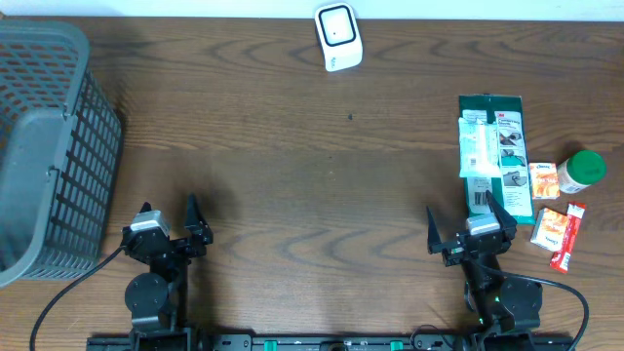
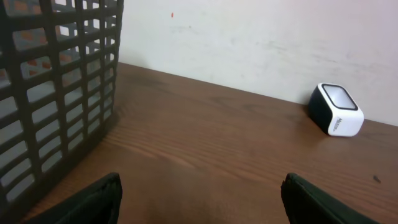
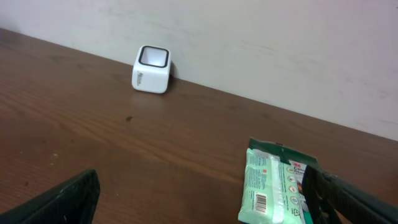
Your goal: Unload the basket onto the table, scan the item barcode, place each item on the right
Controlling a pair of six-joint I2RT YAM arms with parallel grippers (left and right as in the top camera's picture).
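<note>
A white barcode scanner point(image 1: 337, 36) with a dark window stands at the table's far edge; it also shows in the left wrist view point(image 2: 336, 109) and the right wrist view point(image 3: 151, 69). A pale green packet point(image 1: 478, 148) with a barcode lies on a dark green card pack point(image 1: 509, 156) at the right; the packet point(image 3: 267, 186) shows just ahead of my right fingers. My left gripper point(image 1: 168, 222) rests open near the front left, nothing between its fingers. My right gripper point(image 1: 466, 226) stands open just short of the packet, holding nothing.
A large grey mesh basket point(image 1: 44, 146) fills the left side, close to my left arm point(image 2: 56, 93). At the right edge lie a green-capped bottle point(image 1: 579, 172), a small orange packet point(image 1: 543, 180), an orange box point(image 1: 551, 229) and a red sachet point(image 1: 568, 237).
</note>
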